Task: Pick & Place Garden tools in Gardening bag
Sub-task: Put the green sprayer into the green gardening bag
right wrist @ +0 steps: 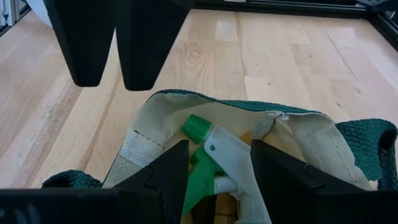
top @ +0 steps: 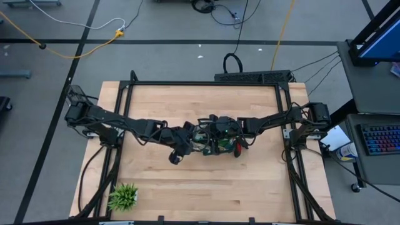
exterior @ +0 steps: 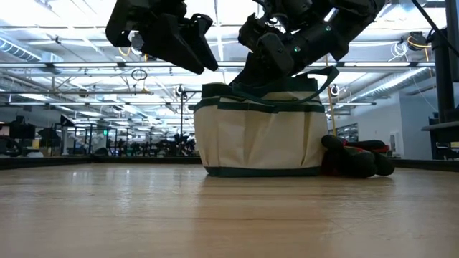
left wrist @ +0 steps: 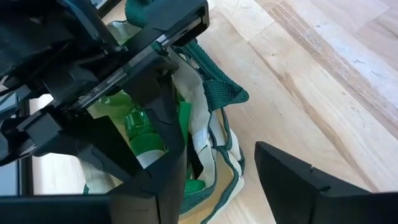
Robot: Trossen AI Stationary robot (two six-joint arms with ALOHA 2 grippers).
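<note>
Both arms are dark, almost black, made of long thin links with thicker blocks at the joints. The left arm (top: 119,125) and the right arm (top: 281,119) each carry black cables along their links. The left gripper (exterior: 204,50) has two flat, wedge-shaped black fingers (right wrist: 84,43) with matte surface (they look like plastic). The right gripper (right wrist: 214,168) has the same angular fingers. A small green light shows on the right arm's wrist housing (exterior: 297,49).
</note>
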